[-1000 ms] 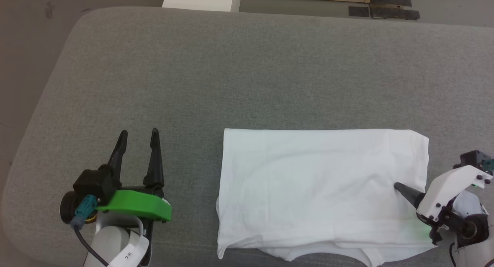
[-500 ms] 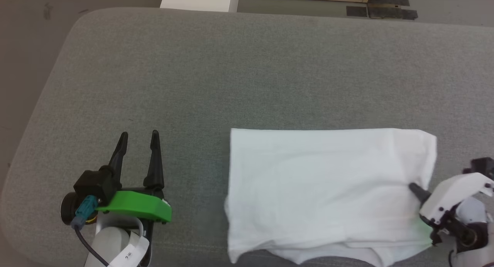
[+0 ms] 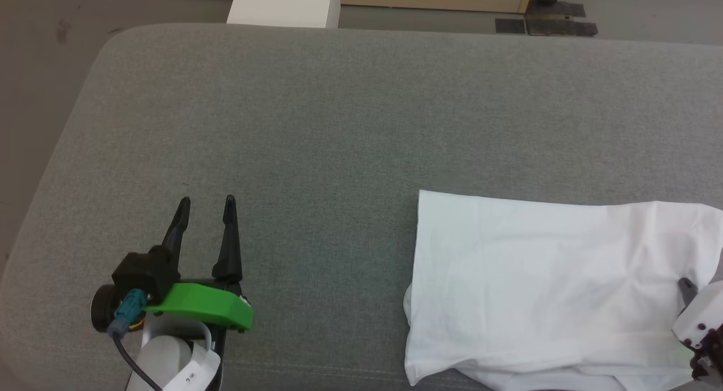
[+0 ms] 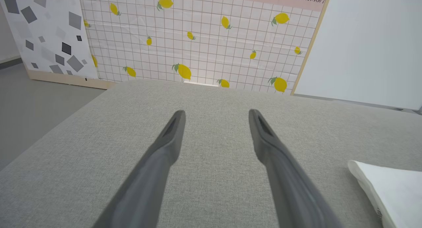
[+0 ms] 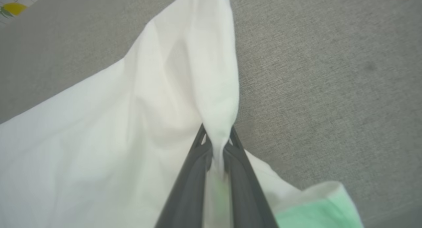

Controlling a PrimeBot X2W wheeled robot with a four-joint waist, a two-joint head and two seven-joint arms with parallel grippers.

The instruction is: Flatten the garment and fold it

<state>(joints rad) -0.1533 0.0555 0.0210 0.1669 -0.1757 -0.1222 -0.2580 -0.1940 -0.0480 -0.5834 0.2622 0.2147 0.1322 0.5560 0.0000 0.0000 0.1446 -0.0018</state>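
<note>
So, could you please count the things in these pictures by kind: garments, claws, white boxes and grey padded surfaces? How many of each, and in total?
garment: 1
claws: 2 (left claw, right claw)
white box: 1
grey padded surface: 1
Total: 5

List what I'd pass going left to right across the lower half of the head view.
Open left gripper → bare grey cushion → white garment → right gripper, shut on the garment's right edge.
</note>
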